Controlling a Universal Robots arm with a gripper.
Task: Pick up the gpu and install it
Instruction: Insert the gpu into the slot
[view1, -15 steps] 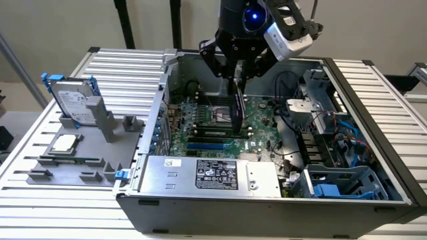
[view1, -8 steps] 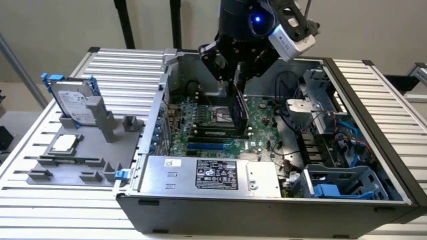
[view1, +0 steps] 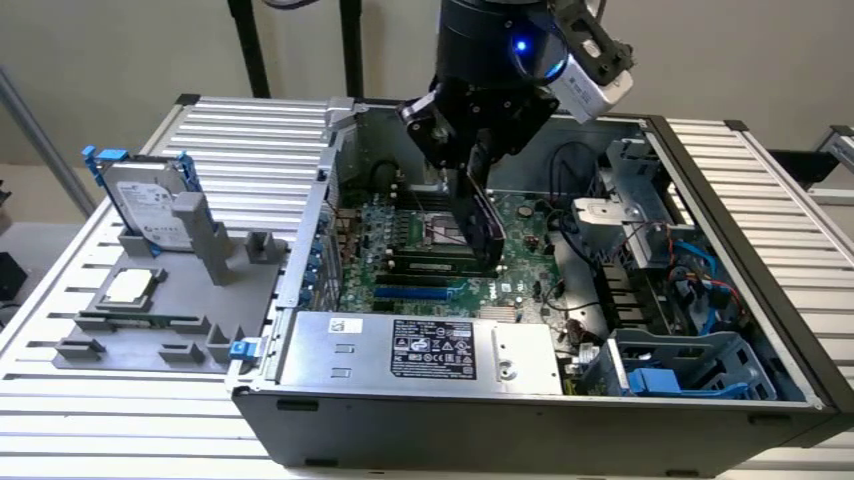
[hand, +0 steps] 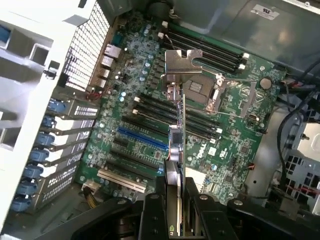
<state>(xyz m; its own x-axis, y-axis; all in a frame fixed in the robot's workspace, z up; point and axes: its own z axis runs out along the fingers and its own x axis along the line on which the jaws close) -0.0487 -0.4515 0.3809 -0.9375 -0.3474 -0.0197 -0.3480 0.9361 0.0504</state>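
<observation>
My gripper (view1: 470, 165) hangs inside the open computer case (view1: 534, 420) and is shut on the gpu (view1: 483, 228). The gpu is a thin dark card held on edge, hanging down from the fingers just over the large green motherboard (view1: 400, 260). In the wrist view the gpu (hand: 178, 142) shows edge-on, running out from my gripper (hand: 177, 202), with its silver bracket (hand: 183, 62) at the far end. The card's lower edge sits above the row of dark slots (hand: 150, 107); I cannot tell whether it touches them.
A silver hard drive with blue rails (view1: 144, 200) stands in a grey fixture (view1: 147, 310) on the exterior view's left. The power supply (view1: 427, 348) lies along the case front. Cables and a blue drive cage (view1: 667, 370) fill the right side. A blue slot (hand: 142, 140) lies beside the card.
</observation>
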